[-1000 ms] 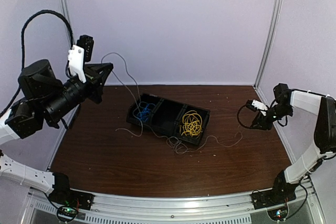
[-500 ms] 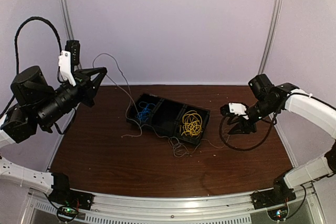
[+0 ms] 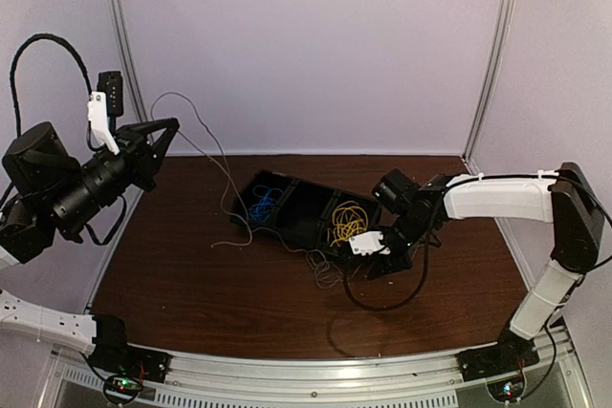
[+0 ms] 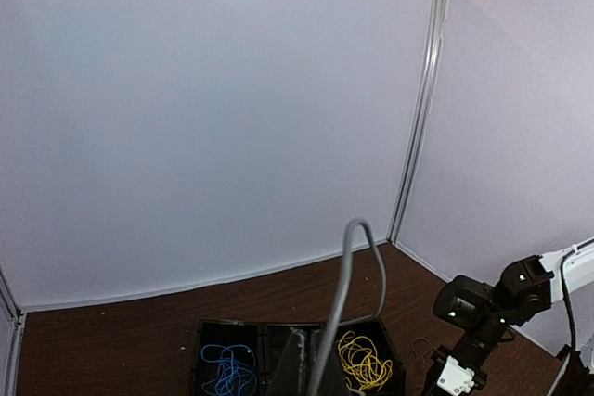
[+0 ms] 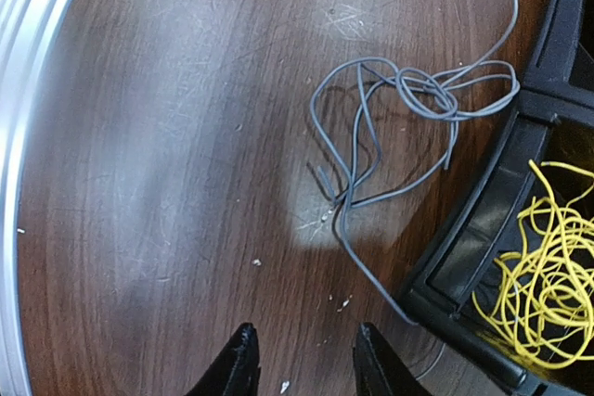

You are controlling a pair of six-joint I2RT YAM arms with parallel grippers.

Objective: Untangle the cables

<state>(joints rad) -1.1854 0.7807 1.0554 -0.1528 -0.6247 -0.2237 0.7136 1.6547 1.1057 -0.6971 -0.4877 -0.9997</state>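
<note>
The right hand [image 5: 306, 366] hangs low over the table [image 5: 139, 183], its two dark fingertips [image 5: 244, 359] spread apart with nothing between them, pointing down at bare wood just short of the grey cable [image 5: 399, 90]. That cable lies in a loose knot of loops on the table ahead of the fingertips, and one strand runs on to the near corner of the black tray [image 5: 483, 238]. The tray's end compartment beside the right hand holds the yellow cable [image 5: 538, 257], a curly bundle. The blue cable [image 3: 260, 205] lies in the compartment at the other end, on the left arm's side, with one compartment between the two. In the top view the tray stands slantwise mid-table, and the grey knot lies along its near edge, between the tray and the arm bases. A thick black lead [image 3: 382, 303] from the right arm sags in a loop above the table just beside the right hand, near the grey knot. The left hand [image 3: 163, 129] is raised well above the table's left edge with its fingers closed on the grey cable. The cable arcs up from that hand, drops past the tray's left end and trails across the wood towards the knot. In the left wrist view the grey strand rises up the middle, crossing in front of the tray
</note>
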